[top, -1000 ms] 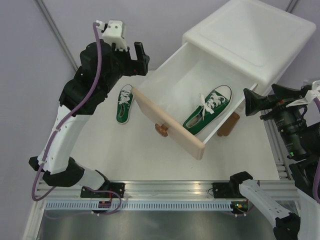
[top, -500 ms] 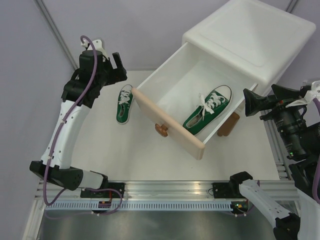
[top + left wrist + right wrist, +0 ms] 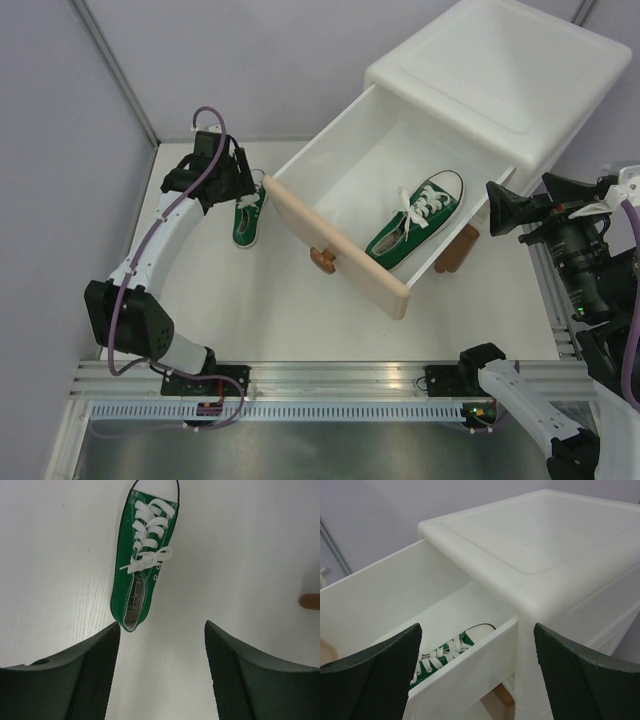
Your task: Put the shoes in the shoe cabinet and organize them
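Observation:
One green sneaker (image 3: pixel 246 216) lies on the table left of the open beige-fronted upper drawer (image 3: pixel 335 247) of the white cabinet (image 3: pixel 500 70). My left gripper (image 3: pixel 243 188) is open and empty just above that sneaker's far end. In the left wrist view the sneaker (image 3: pixel 142 565) lies ahead of the open gripper (image 3: pixel 162 625), its heel by the left fingertip. The second green sneaker (image 3: pixel 415 232) lies inside the drawer. My right gripper (image 3: pixel 500 208) is open and empty beside the drawer's right side; its view shows that sneaker (image 3: pixel 442 657) behind the drawer wall (image 3: pixel 470 675).
A brown bear-shaped knob (image 3: pixel 322 259) sticks out from the drawer front. A brown part (image 3: pixel 455 250) shows below the drawer's right side. A grey wall runs along the table's left edge. An aluminium rail (image 3: pixel 330 380) crosses the near edge.
My left arm has swung down and forward from high above the table to just over the green sneaker on the table. The right arm, drawer and both sneakers have not moved.

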### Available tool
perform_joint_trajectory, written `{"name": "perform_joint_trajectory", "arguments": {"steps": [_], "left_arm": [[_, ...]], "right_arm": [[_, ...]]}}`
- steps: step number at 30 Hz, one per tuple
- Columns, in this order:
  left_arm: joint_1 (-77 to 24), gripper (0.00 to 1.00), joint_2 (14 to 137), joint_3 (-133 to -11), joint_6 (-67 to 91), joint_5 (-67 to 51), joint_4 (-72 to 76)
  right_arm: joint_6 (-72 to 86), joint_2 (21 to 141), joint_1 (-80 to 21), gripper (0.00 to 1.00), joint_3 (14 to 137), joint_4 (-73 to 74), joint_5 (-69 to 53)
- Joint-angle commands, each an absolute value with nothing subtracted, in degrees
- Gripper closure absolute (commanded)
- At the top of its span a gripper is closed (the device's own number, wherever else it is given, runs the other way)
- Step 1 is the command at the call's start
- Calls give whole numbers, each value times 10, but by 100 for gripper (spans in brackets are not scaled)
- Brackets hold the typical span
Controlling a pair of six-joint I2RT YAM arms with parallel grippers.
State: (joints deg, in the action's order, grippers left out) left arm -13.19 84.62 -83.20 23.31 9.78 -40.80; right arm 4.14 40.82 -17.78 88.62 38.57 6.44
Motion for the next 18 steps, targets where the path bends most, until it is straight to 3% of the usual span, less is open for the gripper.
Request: {"name": "perform_joint_trajectory", "arguments": {"steps": [1,8,18], "left_arm": [[-127,28,871,-804,249,85,-365],[-122,38,939,-777,243,81,-336],[-99,44,981,-765,242,83,-323]], "right_arm": [[32,402,-179,4,881,382,76],[28,402,-179,4,879,385,78],[25,403,-179,4,880,390,84]]}}
